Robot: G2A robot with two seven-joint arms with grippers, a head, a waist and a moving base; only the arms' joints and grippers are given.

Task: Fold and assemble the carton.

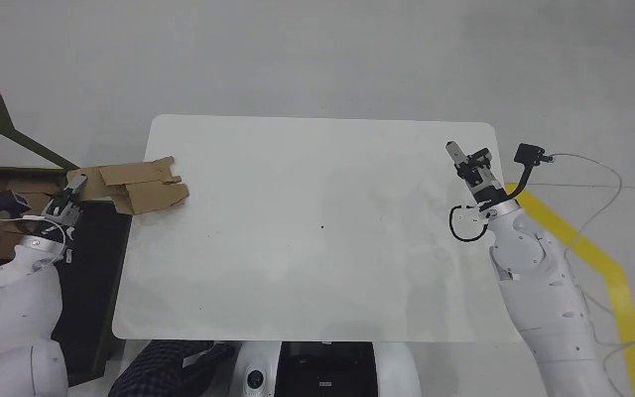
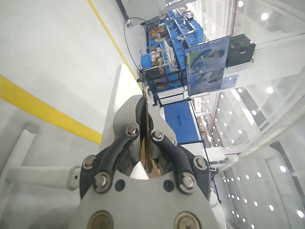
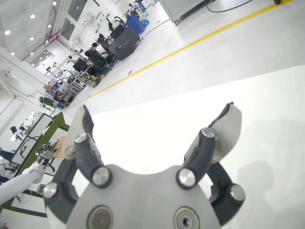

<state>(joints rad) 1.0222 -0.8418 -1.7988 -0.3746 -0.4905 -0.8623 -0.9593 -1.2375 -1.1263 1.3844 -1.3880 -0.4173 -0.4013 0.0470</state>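
The white tabletop stretches out beneath the right tool and off to one side of the left tool, which sits past its left edge. The flattened brown carton juts from the left tool across that edge, and the tool is clenched on the carton's near flap, with the cardboard edge pinched between its pads. The right tool hovers over the tabletop's far right part, well apart from the carton, forearm slanting in from the right side, fingers spread wide and released.
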